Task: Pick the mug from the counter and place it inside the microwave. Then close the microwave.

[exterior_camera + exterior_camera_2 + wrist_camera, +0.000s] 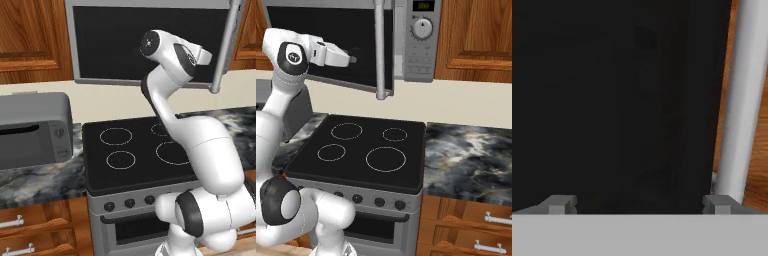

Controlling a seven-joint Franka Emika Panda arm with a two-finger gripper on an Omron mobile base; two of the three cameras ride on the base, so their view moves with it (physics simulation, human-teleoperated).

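Observation:
The mug is out of view. The silver-grey microwave (421, 45) hangs over the stove, and its dark glass door (130, 45) looks swung slightly out from the body. The door's long bar handle (381, 50) runs down its right edge. My gripper (351, 60) is raised in front of the door glass, left of the handle (739, 100). In the hand view my gripper (639, 205) is open, with only the dark glass between the fingertips (559, 204). The dark marbled counter (471, 150) lies on both sides of the stove.
A black cooktop (363, 150) with several ring burners sits below the microwave, its knobs along the front. A dark grey slotted box (30, 135) stands on the counter (40, 185) to the left. Wooden cabinets (476, 35) flank the microwave, with drawers (481, 230) below.

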